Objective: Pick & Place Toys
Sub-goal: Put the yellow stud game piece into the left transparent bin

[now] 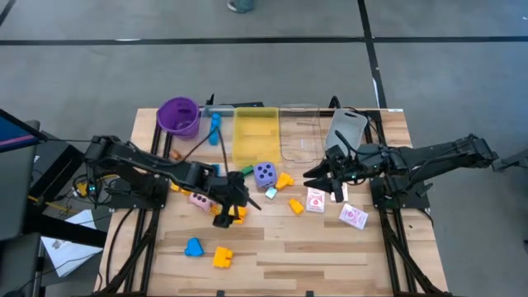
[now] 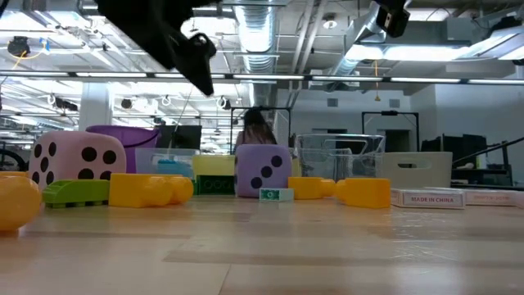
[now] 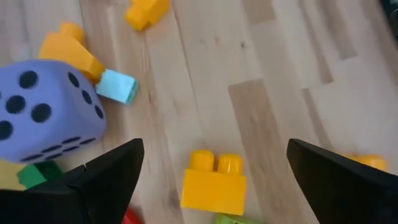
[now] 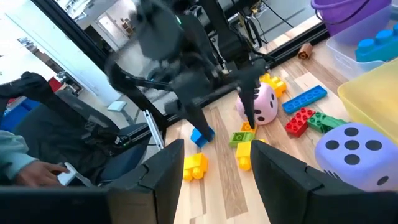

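Counter [image 1: 330,247]: pale wood planks, carrying trays and a cup along its far edge and toys scattered across the middle.
Left arm: reaches in from the left side toward the counter's middle, over the cluster of blocks.
Right arm: reaches in from the right side, its tip just past the cards.
Yellow tray [image 1: 254,136]: at the far edge, between the purple cup [image 1: 179,115] and the clear tray [image 1: 299,132]; the grey tray [image 1: 347,128] lies just beyond the clear one.
Left end effector [image 1: 231,209]: fingers spread wide, holding nothing, poised above a yellow block [image 3: 214,185] that lies on the wood between the two fingers [image 3: 109,177].
Right end effector [image 1: 330,183]: fingers partly open, nothing between them, hanging beside the cards.
Purple die [image 1: 265,174]: on the counter just in front of the yellow tray, beside the left end effector.
Pink die [image 1: 199,199]: on the counter under the left arm, near the green and red blocks.
Cards [image 1: 316,200]: three red-patterned ones lying flat on the right half, one card [image 1: 353,216] nearer the front.
Small blocks: a blue block [image 1: 193,247] and a yellow one [image 1: 223,257] lie apart near the front left; another yellow piece [image 1: 295,205] sits between the purple die and the cards; a pale blue brick [image 3: 116,86] touches the purple die's side.
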Tool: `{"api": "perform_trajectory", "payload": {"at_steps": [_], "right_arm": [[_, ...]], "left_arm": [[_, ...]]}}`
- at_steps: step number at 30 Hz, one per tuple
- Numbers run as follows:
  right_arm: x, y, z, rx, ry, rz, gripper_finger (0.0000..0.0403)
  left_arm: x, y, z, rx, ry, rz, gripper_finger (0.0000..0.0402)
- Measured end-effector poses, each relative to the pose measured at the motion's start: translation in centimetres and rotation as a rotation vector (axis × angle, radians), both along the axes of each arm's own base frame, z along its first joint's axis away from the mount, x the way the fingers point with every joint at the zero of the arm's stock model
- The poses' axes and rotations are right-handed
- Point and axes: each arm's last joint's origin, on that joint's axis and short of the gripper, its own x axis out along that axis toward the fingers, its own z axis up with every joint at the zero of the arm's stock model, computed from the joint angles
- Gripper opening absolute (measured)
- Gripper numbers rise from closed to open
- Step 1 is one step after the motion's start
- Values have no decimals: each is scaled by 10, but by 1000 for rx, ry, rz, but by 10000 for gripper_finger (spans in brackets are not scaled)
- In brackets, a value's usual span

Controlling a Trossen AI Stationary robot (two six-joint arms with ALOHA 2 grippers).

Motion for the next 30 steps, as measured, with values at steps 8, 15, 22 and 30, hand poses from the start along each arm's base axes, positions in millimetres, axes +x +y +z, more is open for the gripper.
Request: {"api": "perform_trajectory", "payload": {"at_steps": [8,15,22,30], "right_arm": [[-2,0,1,1,-7,0,179],[-2,0,1,1,-3,0,179],[-2,0,1,0,-3,0,179],[-2,0,1,-7,-3,1,179]], "left_arm": [[10,-10,-30,15,109,-18,398],[13,-20,-46,27,162,-46,399],[11,-19,-55,59,212,-37,399],[-7,-14,-80,85,296,-7,398]]}}
